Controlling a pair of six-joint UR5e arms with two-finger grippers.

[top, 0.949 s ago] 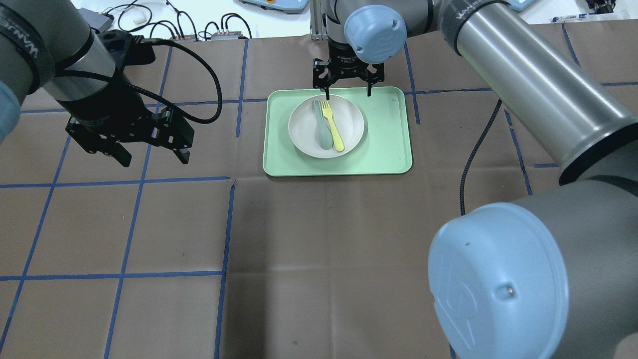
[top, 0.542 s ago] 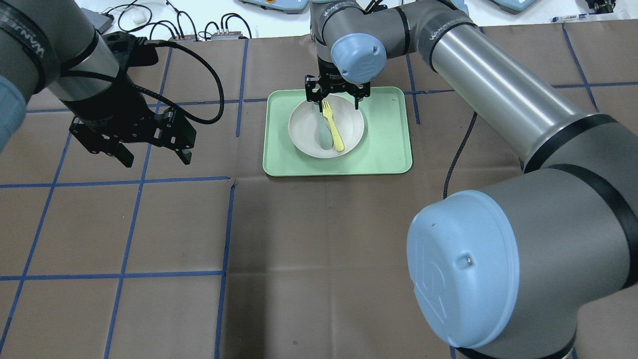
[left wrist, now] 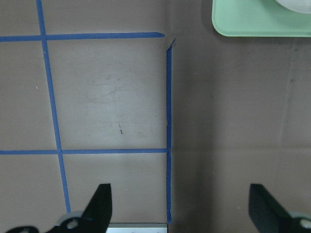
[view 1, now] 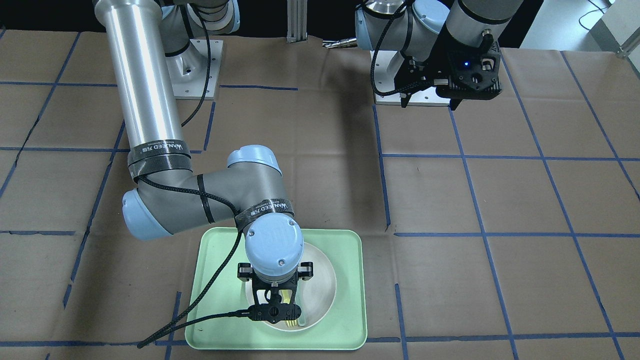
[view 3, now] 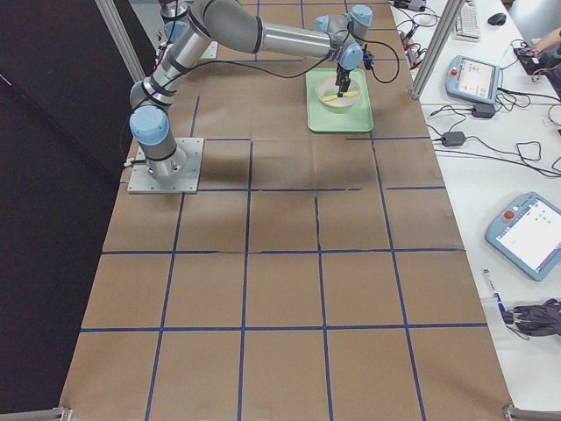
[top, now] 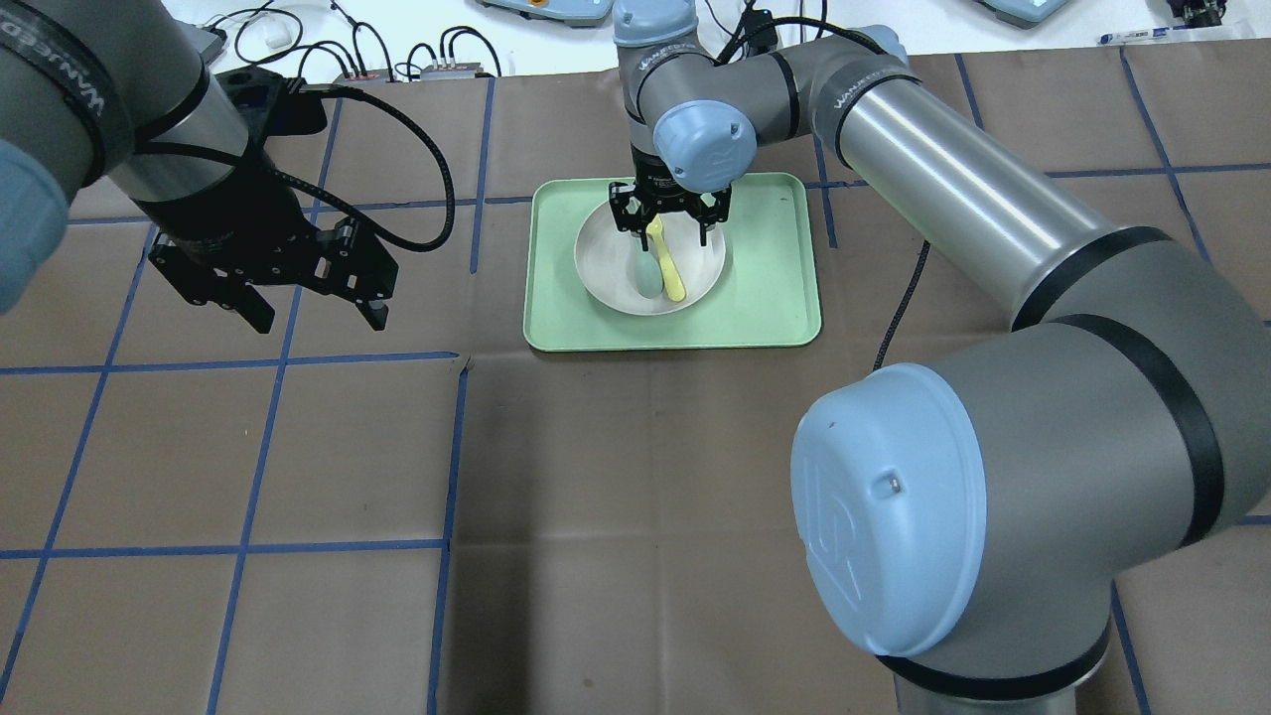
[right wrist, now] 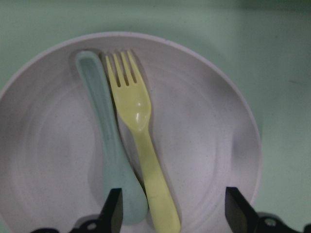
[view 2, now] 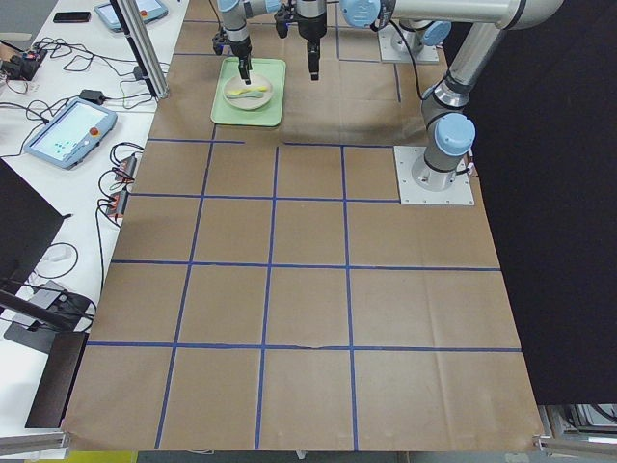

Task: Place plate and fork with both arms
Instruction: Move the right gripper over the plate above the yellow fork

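Jaws wide, the right gripper (right wrist: 174,206) straddles the handle of the fork (right wrist: 138,121), whose long axis runs square to the closing line. The knife (right wrist: 104,126) touches it alongside. The left gripper (left wrist: 177,204), also wide, hangs well apart.

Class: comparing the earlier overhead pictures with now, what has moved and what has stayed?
The right gripper lowered towards the plate, open jaws straddling the fork, nothing grasped yet. Fork, knife, plate and tray stayed put; the left gripper hardly moved, open.
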